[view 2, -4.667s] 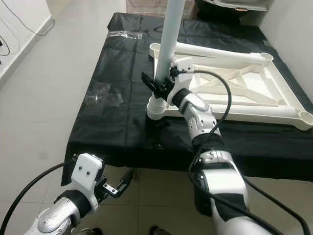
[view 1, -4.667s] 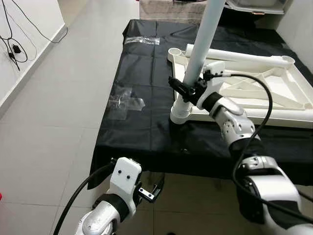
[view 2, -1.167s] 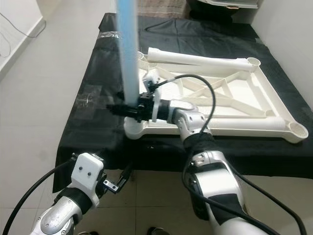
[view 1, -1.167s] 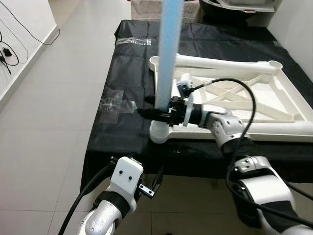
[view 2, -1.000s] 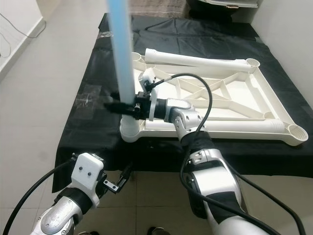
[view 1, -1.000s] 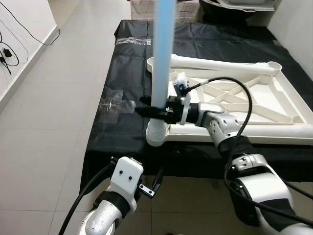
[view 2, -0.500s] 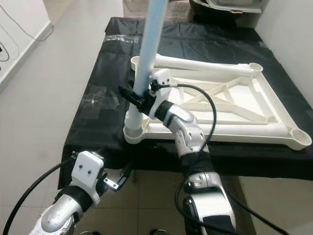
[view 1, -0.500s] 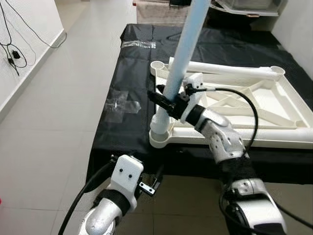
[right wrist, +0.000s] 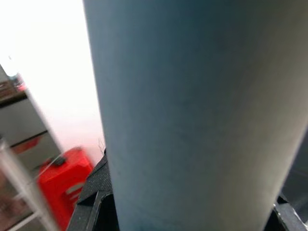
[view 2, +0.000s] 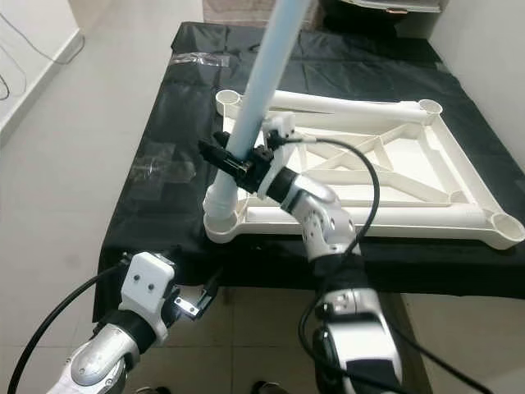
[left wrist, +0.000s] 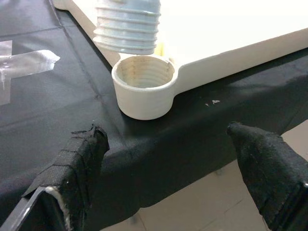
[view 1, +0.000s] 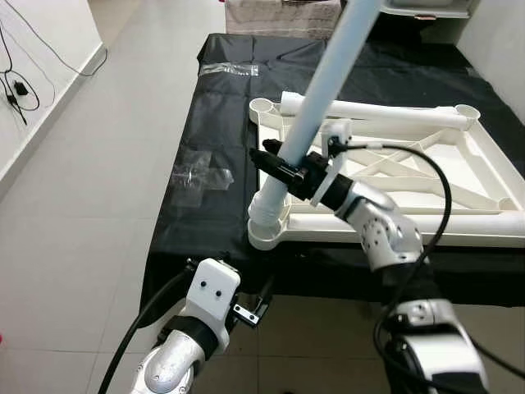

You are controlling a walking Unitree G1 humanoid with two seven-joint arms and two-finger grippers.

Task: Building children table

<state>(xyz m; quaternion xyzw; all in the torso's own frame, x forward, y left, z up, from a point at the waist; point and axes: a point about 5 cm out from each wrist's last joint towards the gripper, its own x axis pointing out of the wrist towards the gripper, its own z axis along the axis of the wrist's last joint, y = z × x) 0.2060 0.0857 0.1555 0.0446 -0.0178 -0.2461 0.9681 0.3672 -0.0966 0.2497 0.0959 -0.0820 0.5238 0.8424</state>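
Observation:
A white table frame [view 1: 394,176] lies upside down on the black-covered table [view 1: 221,123]. My right gripper [view 1: 283,168] is shut on a pale blue leg tube [view 1: 324,82], which leans with its top toward the far right. The leg's threaded end [left wrist: 127,24] hovers just above the frame's near-left corner socket [left wrist: 144,84], apart from it and a little offset. The leg [right wrist: 192,110] fills the space between the right gripper's fingers. My left gripper [view 1: 254,308] hangs open at the table's near edge, with its fingers [left wrist: 82,159] pointing at the socket.
Strips of clear tape are stuck on the cloth left of the frame. Tiled floor [view 1: 82,205] runs along the table's left side, with a wall and cables [view 1: 16,82] beyond. A red object [right wrist: 62,173] shows past the leg.
The leg has tipped from nearly upright to leaning with its top to the right, still in my right gripper. The frame has shifted slightly on the cloth. The left arm has stayed put.

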